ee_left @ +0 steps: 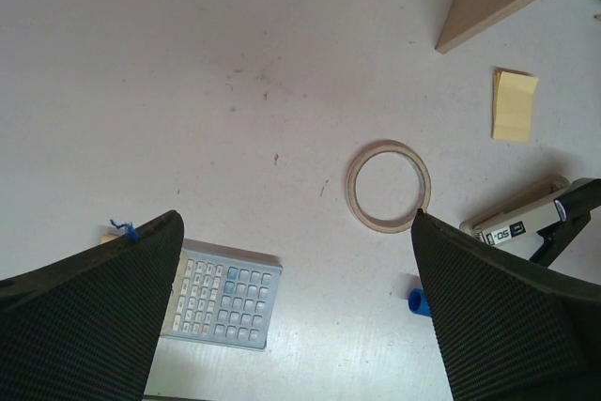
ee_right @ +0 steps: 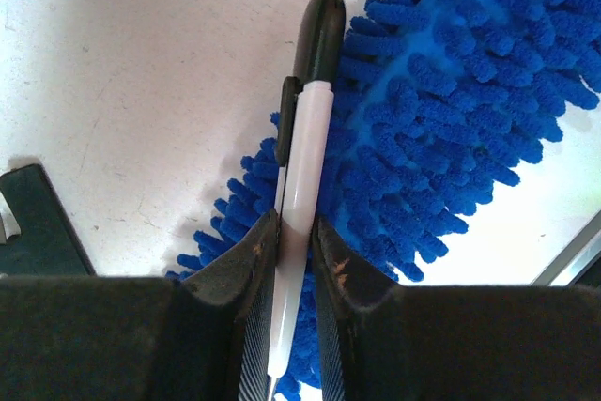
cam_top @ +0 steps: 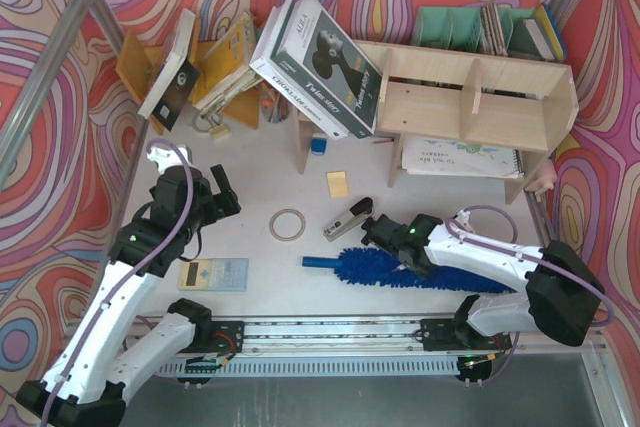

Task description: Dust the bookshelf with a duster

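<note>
Currently the long fluffy bright-blue chenille duster (cam_top: 400, 269) (ee_right: 470, 91) lies flat on the white bench (cam_top: 250, 177) (ee_left: 188, 63), near the front edge and just ahead of your right arm. Its round blue plastic handle (cam_top: 320, 262) points left. Nothing grips it.

Your right gripper (cam_top: 378, 230) (ee_right: 291, 232) sits directly over the fluffy head. Its jaws are clamped on a slim white pen with a black cap (ee_right: 305, 138), not on the duster. The pen's capped end juts forward over the blue strands; you cannot tell whether it touches them.

Your left gripper (cam_top: 226, 197) (ee_left: 296, 223) hangs above the bench on the left, well apart from the duster, its jaws spread wide with nothing between them. Below it lie a grey pocket calculator (cam_top: 213, 274) (ee_left: 221, 293) and a thin tan tape ring (cam_top: 288, 224) (ee_left: 388, 186). A silver and black stapler (cam_top: 347, 218) (ee_left: 516, 225) lies to the ring's right, with a small yellow sticky-note pad (cam_top: 338, 184) (ee_left: 515, 105) beyond them.

The wide, low, pale plywood bookshelf (cam_top: 470, 97) stands along the back of the bench, right of centre, well apart from the duster. A white and black printed box (cam_top: 320, 67) leans tilted against its left end, and a spiral-bound notebook (cam_top: 460, 159) lies in its lower space.
</note>
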Controlling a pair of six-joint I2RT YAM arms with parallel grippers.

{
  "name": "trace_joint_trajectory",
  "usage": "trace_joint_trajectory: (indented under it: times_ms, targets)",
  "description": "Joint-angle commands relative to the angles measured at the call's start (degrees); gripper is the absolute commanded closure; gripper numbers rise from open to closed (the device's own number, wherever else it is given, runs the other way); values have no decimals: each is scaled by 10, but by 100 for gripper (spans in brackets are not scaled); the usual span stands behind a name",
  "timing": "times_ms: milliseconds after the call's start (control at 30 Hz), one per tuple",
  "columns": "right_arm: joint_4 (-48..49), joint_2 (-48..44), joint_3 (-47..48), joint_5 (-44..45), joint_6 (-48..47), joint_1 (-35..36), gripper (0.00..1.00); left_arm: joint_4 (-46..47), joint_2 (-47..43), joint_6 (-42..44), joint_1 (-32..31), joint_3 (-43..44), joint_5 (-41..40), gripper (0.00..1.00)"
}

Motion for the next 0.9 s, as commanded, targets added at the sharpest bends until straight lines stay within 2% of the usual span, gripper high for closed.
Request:
trace_joint_trajectory:
  times_ms: [0, 333, 433, 600, 867]
  targets:
    - [-25, 3, 17, 26, -4, -3, 74, -8, -1, 4, -3, 3, -4, 1]
    - [-28, 0, 27, 26, -17, -3, 76, -8, -1, 4, -3, 3, -3, 2]
    - [-9, 1, 26, 24, -35, -3, 69, -8, -1, 4, -2, 4, -3, 1]
    - [16, 9, 18, 15, -47, -3, 64, -9, -3, 4, -3, 4, -3, 2]
    - [15, 9, 22, 26, -51, -3, 64, -9, -3, 4, -3, 3, -3, 2]
